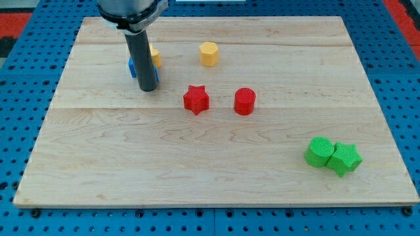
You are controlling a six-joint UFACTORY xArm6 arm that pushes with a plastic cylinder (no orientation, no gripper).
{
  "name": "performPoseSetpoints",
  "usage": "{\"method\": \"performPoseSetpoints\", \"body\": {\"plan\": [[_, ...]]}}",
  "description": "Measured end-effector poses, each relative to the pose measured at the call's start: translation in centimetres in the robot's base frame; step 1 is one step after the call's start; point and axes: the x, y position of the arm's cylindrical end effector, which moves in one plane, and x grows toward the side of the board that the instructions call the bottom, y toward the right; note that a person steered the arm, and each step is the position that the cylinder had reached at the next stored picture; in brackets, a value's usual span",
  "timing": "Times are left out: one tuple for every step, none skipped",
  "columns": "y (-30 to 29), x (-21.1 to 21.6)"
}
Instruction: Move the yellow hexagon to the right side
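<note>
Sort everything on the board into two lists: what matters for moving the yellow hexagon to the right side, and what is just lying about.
For the job:
- yellow hexagon
- my tip, to the view's left of the hexagon, apart from it

Lying about:
- red star
- red cylinder
- green cylinder
- green star
- blue block and yellow block, partly hidden behind the rod

place: robotics lab bench | evidence: pale wooden board (216,164) laid on a blue perforated mounting plate (20,72) with a regular hole grid | red panel (401,10) at 1 o'clock | small printed coloured blocks scattered on board | dark rod (143,62) at 10 o'clock
</note>
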Motion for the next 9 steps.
{"method": "performPoseSetpoints", "body": {"plan": [[0.6, -1.5], [1.7, -1.9], [3.5, -2.1], [8.2, -3.9], [11.6, -5.9], [11.7, -6.0], [9.5, -6.0], [7.2, -7.0], [8.3, -8.5]]}}
